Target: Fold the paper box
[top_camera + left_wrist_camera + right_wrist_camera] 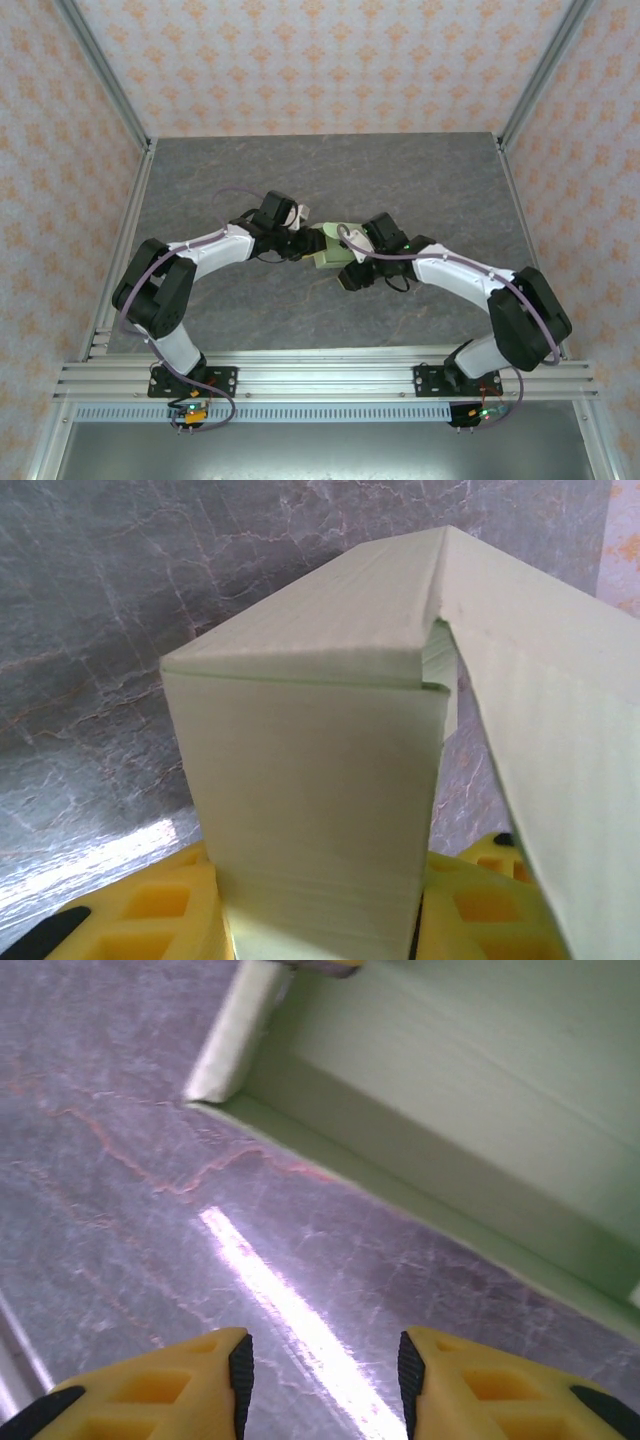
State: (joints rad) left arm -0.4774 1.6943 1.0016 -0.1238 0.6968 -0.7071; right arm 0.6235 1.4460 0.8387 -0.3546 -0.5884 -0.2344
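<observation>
My left gripper (322,885) pinches the paper box (320,780), which stands straight ahead of it. My right gripper (325,1360) is spread and empty; the box's long wall lies ahead, to its upper right.

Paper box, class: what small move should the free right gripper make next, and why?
Probably ease the right gripper forward to the paper box: its jaws stand open over the table, short of it, while the left gripper holds the box and a flap stands unfolded.
</observation>
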